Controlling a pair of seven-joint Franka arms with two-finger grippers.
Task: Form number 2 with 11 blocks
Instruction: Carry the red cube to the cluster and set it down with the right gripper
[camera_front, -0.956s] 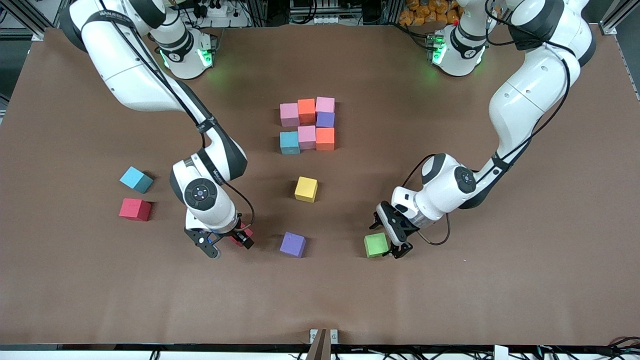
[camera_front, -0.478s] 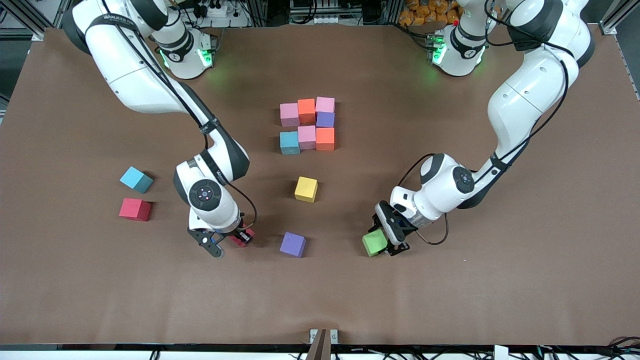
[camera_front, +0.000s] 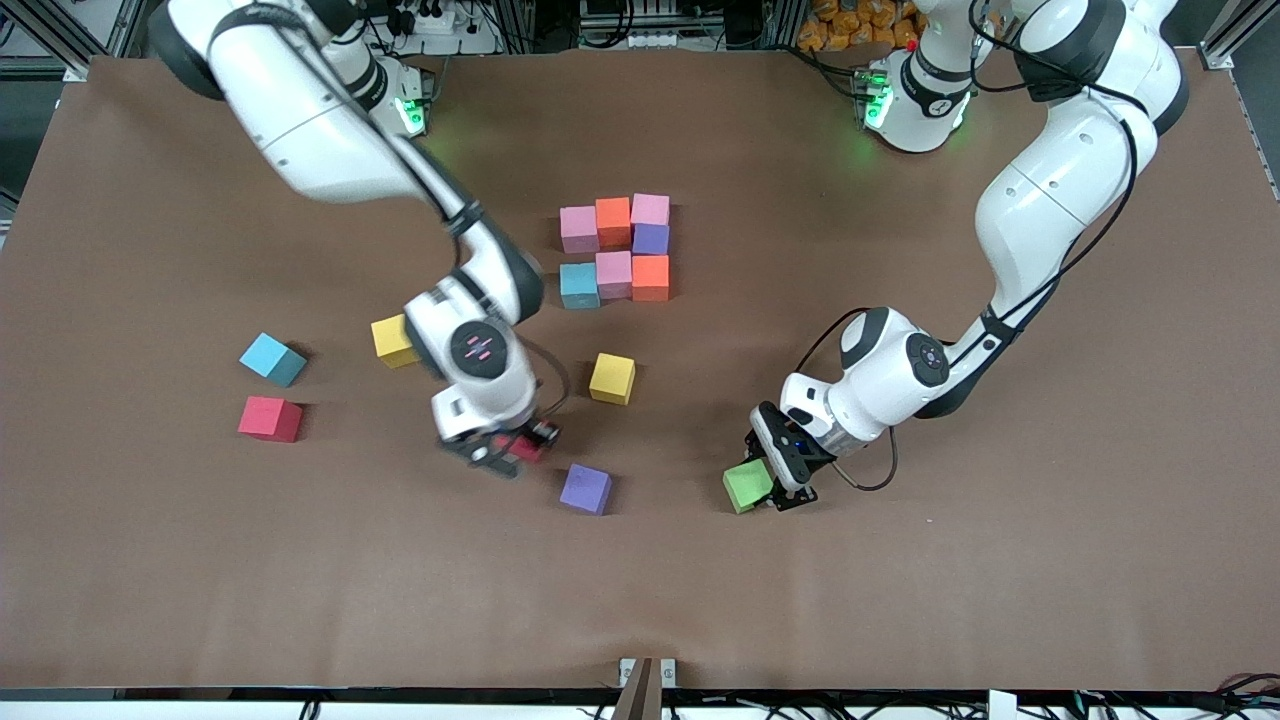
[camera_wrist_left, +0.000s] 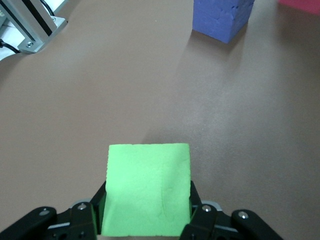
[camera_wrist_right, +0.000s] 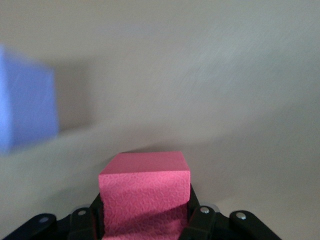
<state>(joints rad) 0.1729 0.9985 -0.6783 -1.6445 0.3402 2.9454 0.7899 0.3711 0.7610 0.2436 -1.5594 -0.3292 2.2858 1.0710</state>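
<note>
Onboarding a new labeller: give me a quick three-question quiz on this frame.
1. True or false: the left gripper is shut on the green block.
2. What colour is the block in the right gripper? A yellow, B red, C purple
3. How many blocks sit in the started number 2?

Key: 1 true. 2 B, the red block. 3 seven.
</note>
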